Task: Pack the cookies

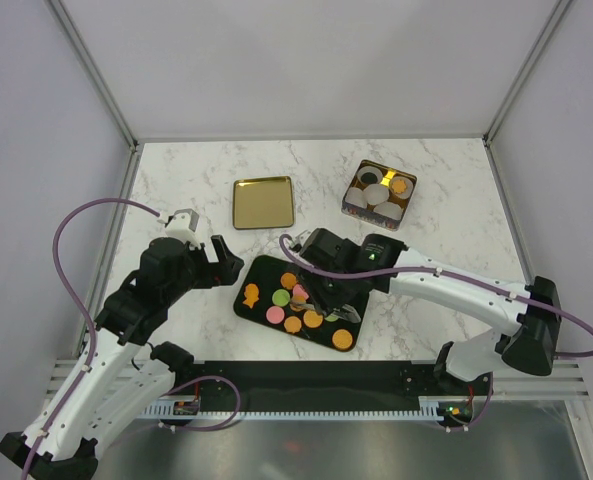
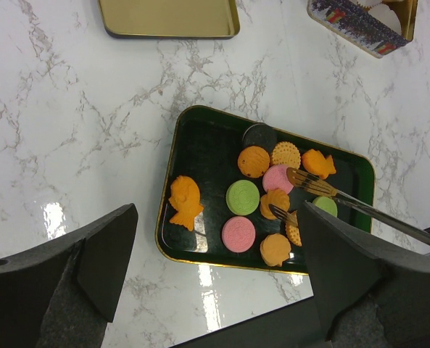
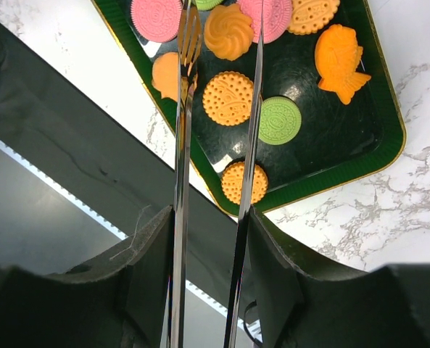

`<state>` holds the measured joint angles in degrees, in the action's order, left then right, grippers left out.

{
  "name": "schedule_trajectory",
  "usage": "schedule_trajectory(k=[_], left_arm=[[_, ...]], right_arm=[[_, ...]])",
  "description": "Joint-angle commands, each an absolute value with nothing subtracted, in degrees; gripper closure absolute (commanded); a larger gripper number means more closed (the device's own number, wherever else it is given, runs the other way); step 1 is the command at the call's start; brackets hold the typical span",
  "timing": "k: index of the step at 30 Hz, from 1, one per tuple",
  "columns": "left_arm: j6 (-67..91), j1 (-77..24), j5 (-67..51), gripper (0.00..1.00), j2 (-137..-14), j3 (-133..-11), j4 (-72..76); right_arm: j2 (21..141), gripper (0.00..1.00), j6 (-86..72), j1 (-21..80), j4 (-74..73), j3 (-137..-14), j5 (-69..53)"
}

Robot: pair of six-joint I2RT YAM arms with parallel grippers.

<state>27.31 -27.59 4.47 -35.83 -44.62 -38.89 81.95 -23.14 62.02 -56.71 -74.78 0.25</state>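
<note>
The cookies lie on a dark green tray: an orange fish, a green round, a pink round and several orange ones. My right gripper is shut on metal tongs, fingers pressing their arms. The tongs' open tips straddle an orange swirl cookie without squeezing it. My left gripper is open and empty, hovering just left of the tray; the fish, a dark cookie and the tongs show ahead of it.
A square tin at the back right holds white paper cups and one orange cookie. Its gold lid lies flat behind the tray. A black strip runs along the table's near edge.
</note>
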Motion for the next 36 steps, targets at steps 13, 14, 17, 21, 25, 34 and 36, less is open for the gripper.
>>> schedule_trajectory(k=[13,14,17,21,25,34,36], left_arm=[[26.19,-27.51,5.19,0.01,-35.33,-45.17,-38.23],[26.19,-27.51,5.1,0.01,-35.42,-45.18,-38.23],[26.19,-27.51,5.1,0.01,-35.24,-45.17,-38.23],[26.28,-27.51,5.1,0.01,-35.16,-45.18,-38.14],[26.19,-27.51,5.1,0.01,-35.07,-45.18,-38.14],[26.19,-27.51,5.1,0.01,-35.16,-45.18,-38.23],[26.19,-27.51,5.1,0.01,-35.24,-45.18,-38.14]], right_arm=[[84.99,0.48,-22.68,63.98,-56.16,-77.43,3.25],[85.08,0.48,-22.68,64.07,-56.16,-77.34,3.16],[85.17,0.48,-22.76,64.16,-56.07,-76.91,3.34],[85.43,0.48,-22.85,64.25,-55.72,-76.47,3.6],[85.69,0.48,-22.85,64.25,-55.46,-76.2,3.25],[85.78,0.48,-23.03,65.13,-55.63,-75.68,3.16],[86.04,0.48,-23.03,65.3,-55.55,-75.32,3.34]])
